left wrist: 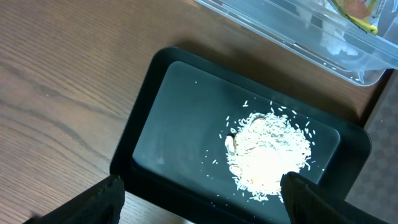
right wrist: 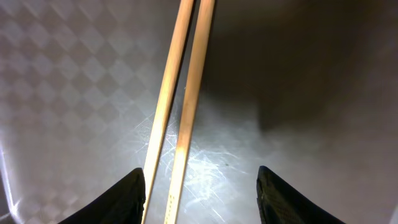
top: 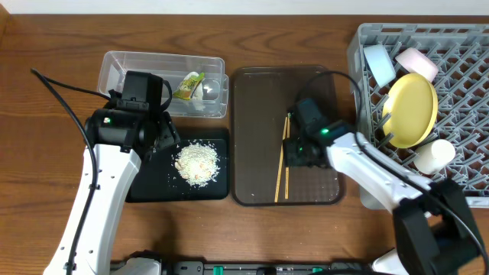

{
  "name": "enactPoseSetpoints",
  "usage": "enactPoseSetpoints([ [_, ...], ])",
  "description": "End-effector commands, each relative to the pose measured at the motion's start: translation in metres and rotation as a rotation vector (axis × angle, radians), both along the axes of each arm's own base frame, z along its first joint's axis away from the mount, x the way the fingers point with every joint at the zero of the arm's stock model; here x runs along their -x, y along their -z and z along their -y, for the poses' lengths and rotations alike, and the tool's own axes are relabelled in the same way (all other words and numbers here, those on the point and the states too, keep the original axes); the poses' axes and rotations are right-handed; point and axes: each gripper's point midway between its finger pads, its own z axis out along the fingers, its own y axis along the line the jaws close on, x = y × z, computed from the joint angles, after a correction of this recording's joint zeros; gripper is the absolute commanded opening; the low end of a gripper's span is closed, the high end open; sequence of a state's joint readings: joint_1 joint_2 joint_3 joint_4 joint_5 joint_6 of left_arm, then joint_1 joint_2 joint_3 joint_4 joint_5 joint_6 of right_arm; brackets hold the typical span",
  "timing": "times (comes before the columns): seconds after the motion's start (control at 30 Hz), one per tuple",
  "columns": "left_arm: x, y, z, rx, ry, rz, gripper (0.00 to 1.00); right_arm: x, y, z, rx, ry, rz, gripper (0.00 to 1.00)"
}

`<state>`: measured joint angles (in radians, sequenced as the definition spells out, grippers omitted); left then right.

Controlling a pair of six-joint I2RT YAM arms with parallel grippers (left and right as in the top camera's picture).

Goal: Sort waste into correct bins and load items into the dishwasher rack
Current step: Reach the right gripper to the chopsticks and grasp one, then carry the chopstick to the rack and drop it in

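Wooden desk point(top: 46, 229) under both arms. Left pincer point(left wrist: 202, 208) spread wide and empty, hovers over black tray point(left wrist: 132, 121), rice scraps point(left wrist: 267, 152) heaped in it. Right pincer point(right wrist: 199, 193) partly spread, low over brown tray point(top: 321, 92), straddling chopsticks point(right wrist: 180, 93) (pair lies side by side, nearer one finger); not clamped, contact unclear. Snack wrapper point(top: 189, 84) in clear tub point(top: 122, 65). Yellow plate point(top: 412, 111) on edge in grey rack point(top: 466, 53), white cup point(top: 433, 155) beside it. Right arm hides part of rack; rack cut off at frame edge
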<state>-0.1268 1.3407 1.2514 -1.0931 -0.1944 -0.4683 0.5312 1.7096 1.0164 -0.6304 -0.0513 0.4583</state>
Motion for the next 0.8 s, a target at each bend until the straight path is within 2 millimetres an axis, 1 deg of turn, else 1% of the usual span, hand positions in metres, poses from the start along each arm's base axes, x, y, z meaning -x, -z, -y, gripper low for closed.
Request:
enactPoseSetpoints([
  [0.0, 0.001, 0.002, -0.004, -0.015, -0.014, -0.009, 0.82, 0.007, 0.018, 0.001, 0.037, 0.047, -0.035, 0.55],
  [0.23, 0.001, 0.002, -0.004, -0.015, -0.014, -0.009, 0.82, 0.011, 0.037, 0.006, 0.101, 0.103, -0.063, 0.52],
  [0.43, 0.001, 0.002, -0.004, -0.015, -0.014, -0.009, 0.82, 0.012, 0.038, 0.012, 0.134, 0.108, -0.063, 0.23],
  [0.57, 0.001, 0.002, -0.004, -0.015, -0.013, -0.011, 0.82, 0.013, 0.038, 0.015, 0.14, 0.112, -0.07, 0.07],
  [0.67, 0.002, 0.003, -0.004, -0.015, -0.013, -0.013, 0.83, 0.007, 0.03, 0.017, 0.128, 0.125, -0.053, 0.01],
  [0.77, 0.002, 0.003, -0.004, -0.015, -0.013, -0.013, 0.82, -0.005, 0.012, 0.026, 0.129, 0.126, -0.004, 0.01],
])
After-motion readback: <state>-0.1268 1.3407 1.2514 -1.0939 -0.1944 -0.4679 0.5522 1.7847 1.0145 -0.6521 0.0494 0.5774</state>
